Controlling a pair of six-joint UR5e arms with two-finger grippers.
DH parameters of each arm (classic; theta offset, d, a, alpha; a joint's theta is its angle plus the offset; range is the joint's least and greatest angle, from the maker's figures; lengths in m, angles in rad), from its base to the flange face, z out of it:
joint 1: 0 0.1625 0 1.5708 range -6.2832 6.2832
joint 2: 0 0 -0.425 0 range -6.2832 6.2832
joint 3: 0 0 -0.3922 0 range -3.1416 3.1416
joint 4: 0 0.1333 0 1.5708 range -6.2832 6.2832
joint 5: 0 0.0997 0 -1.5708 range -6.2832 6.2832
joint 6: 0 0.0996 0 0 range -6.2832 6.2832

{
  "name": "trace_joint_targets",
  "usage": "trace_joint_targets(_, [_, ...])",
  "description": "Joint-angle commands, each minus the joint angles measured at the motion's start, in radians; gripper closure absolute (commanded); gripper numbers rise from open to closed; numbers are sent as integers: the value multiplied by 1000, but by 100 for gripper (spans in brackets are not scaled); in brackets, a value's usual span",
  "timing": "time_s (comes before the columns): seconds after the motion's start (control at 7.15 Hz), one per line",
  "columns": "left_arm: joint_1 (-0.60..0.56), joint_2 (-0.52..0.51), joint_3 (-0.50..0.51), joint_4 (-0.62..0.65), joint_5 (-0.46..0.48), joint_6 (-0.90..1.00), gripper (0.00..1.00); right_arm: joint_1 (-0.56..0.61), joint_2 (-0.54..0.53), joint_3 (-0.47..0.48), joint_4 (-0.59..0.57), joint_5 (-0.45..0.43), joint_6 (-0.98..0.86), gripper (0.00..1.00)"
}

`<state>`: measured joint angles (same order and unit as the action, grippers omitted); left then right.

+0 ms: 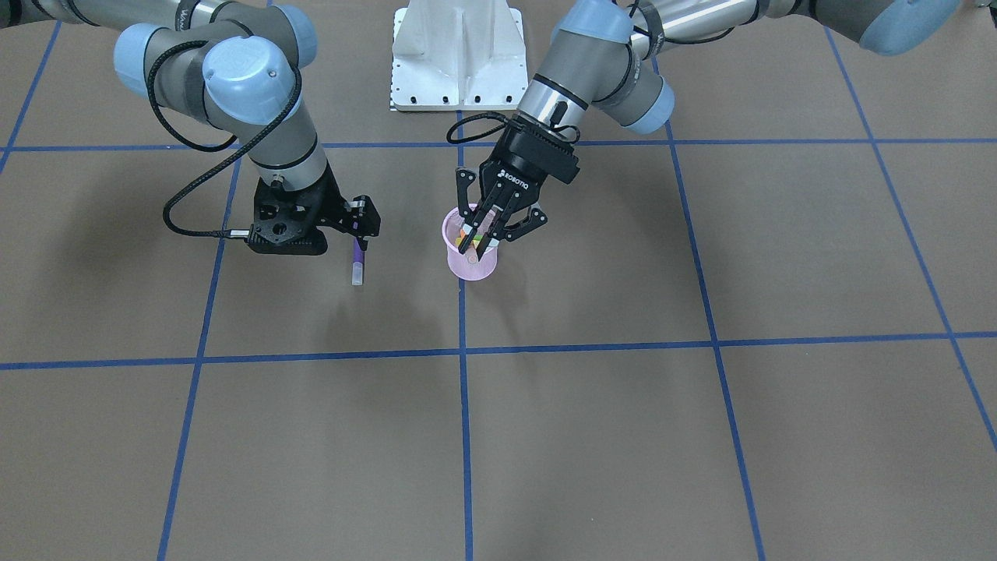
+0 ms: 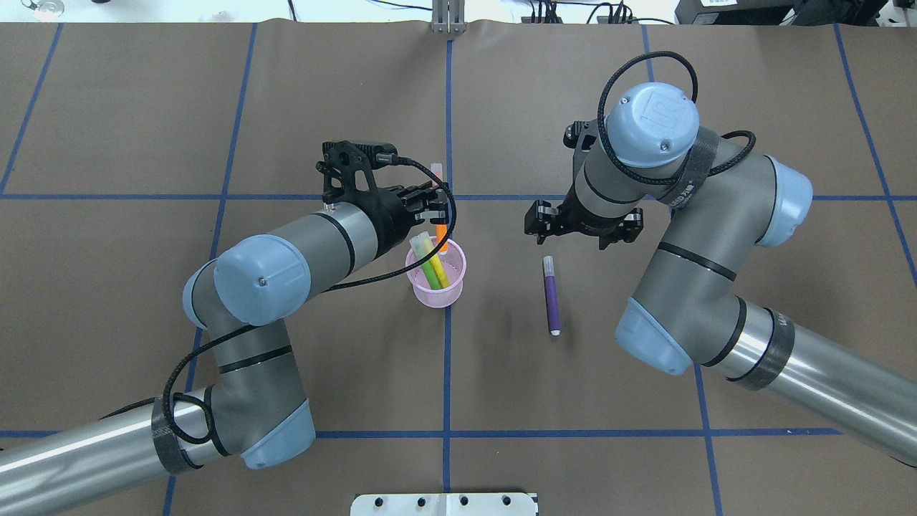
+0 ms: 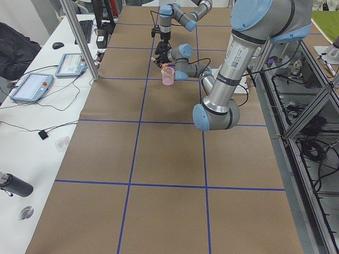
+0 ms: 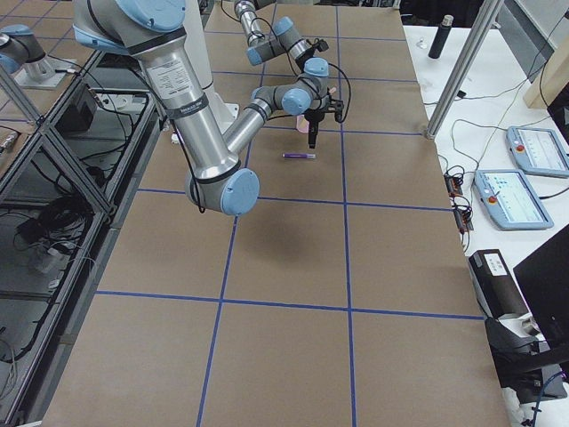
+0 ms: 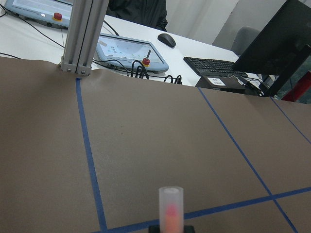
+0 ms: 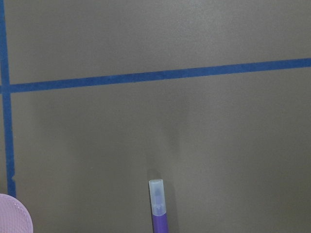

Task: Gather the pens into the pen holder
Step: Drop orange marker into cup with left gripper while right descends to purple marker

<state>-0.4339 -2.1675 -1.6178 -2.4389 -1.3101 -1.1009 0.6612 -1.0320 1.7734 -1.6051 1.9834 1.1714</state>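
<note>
The pink mesh pen holder [image 2: 458, 287] [image 1: 471, 266] stands near the table's middle with a green pen [image 2: 432, 269] leaning inside it. My left gripper [image 2: 432, 208] [image 1: 489, 226] hovers at the holder's rim, shut on the orange pen [image 2: 442, 231]. That pen is tilted, with its lower end at the holder's mouth and its whitish cap [image 5: 171, 206] pointing away. The purple pen [image 2: 551, 297] [image 1: 358, 257] [image 6: 159, 221] lies flat on the table. My right gripper [image 2: 582, 228] [image 1: 319, 222] hangs above it, open and holding nothing.
The robot's white base plate [image 1: 458, 58] sits at the table's near edge. Blue tape lines [image 2: 448, 373] grid the brown table. Off the table are tablets [image 3: 32, 84], a keyboard [image 5: 218, 65], a bottle [image 3: 13, 185] and aluminium posts [image 3: 79, 37].
</note>
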Motion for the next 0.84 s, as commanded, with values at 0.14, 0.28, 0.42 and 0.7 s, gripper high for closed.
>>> trace_joint_targets(0.14, [35,5,21,-3,5,1,96,-5,0,-12,33,0,5,1])
trace_joint_targets(0.28, [35,3,19,-3,3,1,58,-8,-3,-12,33,0,4,1])
trace_joint_targets(0.42, [34,-3,3,-2,2,0,1,-14,-5,-12,33,-2,7,1])
trace_joint_targets(0.7, [12,6,-134,81,-72,-2,0,-38,-5,-46,34,-2,4,1])
